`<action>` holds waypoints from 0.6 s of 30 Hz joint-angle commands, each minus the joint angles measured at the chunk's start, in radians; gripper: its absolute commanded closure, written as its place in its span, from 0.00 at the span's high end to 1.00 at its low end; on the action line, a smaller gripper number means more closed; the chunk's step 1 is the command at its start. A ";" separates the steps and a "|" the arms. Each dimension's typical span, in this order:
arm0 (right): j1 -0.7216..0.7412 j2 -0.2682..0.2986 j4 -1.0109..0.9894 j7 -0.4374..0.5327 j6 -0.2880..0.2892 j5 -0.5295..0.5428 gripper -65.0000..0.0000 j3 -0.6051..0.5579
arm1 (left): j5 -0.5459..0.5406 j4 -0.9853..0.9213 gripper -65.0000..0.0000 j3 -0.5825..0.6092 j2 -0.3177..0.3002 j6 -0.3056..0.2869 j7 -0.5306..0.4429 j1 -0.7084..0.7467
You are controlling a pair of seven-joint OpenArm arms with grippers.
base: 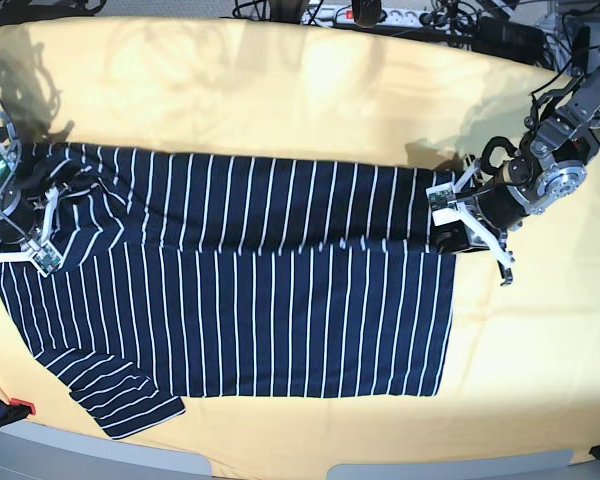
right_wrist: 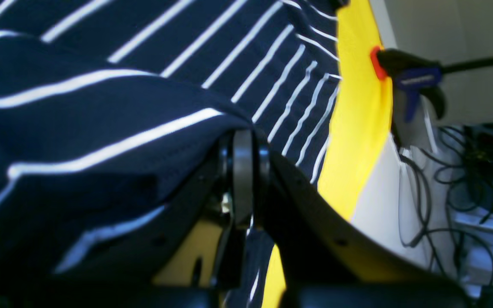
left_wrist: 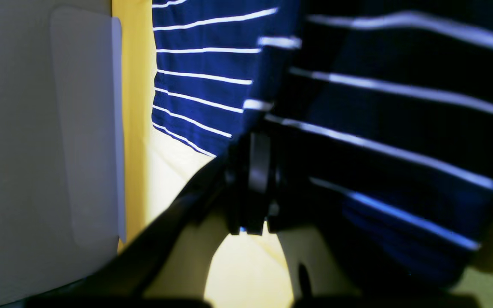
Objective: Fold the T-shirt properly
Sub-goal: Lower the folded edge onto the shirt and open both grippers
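The T-shirt [base: 280, 300], dark navy with thin white stripes, lies spread across the yellow cloth [base: 280, 90]. Its far half is folded toward the near half, and one sleeve [base: 120, 395] sticks out at the near left. My left gripper [base: 452, 232] is at the shirt's right edge along the fold. In the left wrist view the left gripper [left_wrist: 257, 145] is shut on a pinch of the T-shirt [left_wrist: 199, 64]. My right gripper [base: 42, 238] is at the shirt's left end. In the right wrist view the right gripper [right_wrist: 242, 141] is shut on a raised fold of the T-shirt [right_wrist: 144, 51].
A blue and black clamp [right_wrist: 409, 77] with an orange pad grips the yellow cloth [right_wrist: 357, 107] at the table edge, with cables [right_wrist: 443, 171] beyond it. A power strip and more cables [base: 380, 14] run behind the far edge. A small red clamp [base: 5, 408] sits at the near left corner.
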 commanded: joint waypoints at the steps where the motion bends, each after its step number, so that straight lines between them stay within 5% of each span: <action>1: 0.013 0.020 0.010 0.018 0.010 0.002 0.00 0.011 | 0.010 0.011 0.00 -0.010 -0.017 0.020 -0.011 -0.020; 8: 0.014 0.020 0.010 0.023 0.014 0.002 0.00 0.011 | 0.010 0.011 0.27 -0.010 -0.016 0.020 -0.025 -0.020; 11: 0.016 0.017 0.010 0.025 -0.037 0.001 0.02 0.011 | 0.010 0.011 0.34 -0.010 -0.017 0.020 -0.025 -0.024; 15: 0.042 0.005 0.009 0.025 -0.098 0.002 0.54 0.011 | 0.009 0.011 0.53 -0.010 -0.017 0.021 -0.004 -0.062; 18: 0.056 0.005 0.009 0.018 -0.190 -0.004 0.57 0.012 | -0.049 0.011 0.59 -0.010 -0.018 0.019 0.055 -0.084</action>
